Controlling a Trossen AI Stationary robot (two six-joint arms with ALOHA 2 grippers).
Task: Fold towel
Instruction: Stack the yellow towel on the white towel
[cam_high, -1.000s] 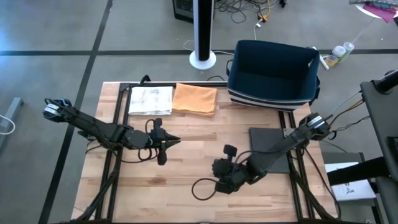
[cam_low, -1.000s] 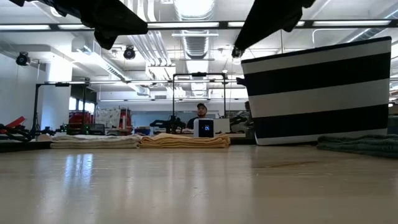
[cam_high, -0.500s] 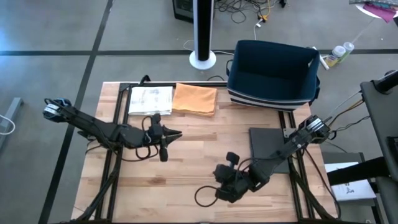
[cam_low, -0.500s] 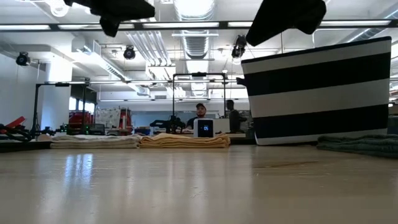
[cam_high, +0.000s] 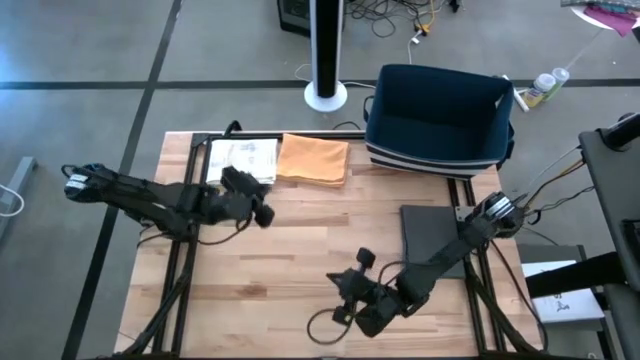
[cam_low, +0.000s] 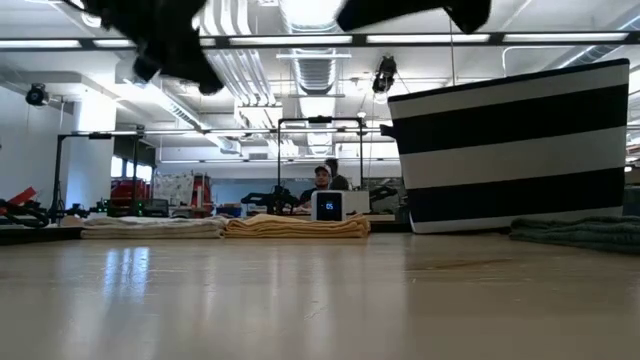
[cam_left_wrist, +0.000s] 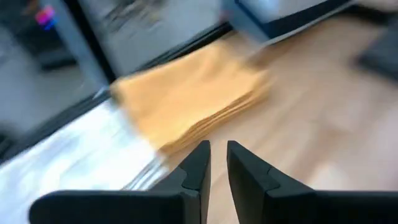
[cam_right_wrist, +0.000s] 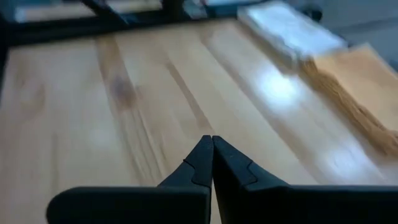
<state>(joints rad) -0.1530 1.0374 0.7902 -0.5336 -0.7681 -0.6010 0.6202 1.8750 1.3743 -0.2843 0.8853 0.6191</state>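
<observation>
In the high view the wooden surface (cam_high: 300, 250) fills the middle of the frame, with both arms over it. At its upper edge, left of centre, a folded orange towel (cam_high: 314, 160) lies flat, touching a folded white towel (cam_high: 241, 160) on its left; in the low view the same two folded stacks sit side by side at the far edge, orange (cam_low: 297, 227) to the right of white (cam_low: 152, 227). A dark grey towel (cam_high: 435, 238) lies flat at the right side of the surface, under the right arm's forearm, and shows as a low grey heap (cam_low: 580, 232) at the right edge of the low view. A navy bin with striped sides (cam_high: 440, 115) stands at the upper right of the surface, just above the grey towel. The left gripper (cam_high: 262, 214) hangs over the surface at centre left, just below the white and orange towels; its wrist view shows the fingers (cam_left_wrist: 198, 165) nearly together with only a narrow gap, grasping nothing, and the orange towel (cam_left_wrist: 193, 102) ahead of them. The right gripper (cam_high: 345, 283) sits low in the frame near bottom centre, over bare wood, well apart from every towel; its wrist view shows the fingertips (cam_right_wrist: 202, 158) clenched tip to tip on nothing, with the orange towel (cam_right_wrist: 357, 87) and white towel (cam_right_wrist: 289, 31) far off.
</observation>
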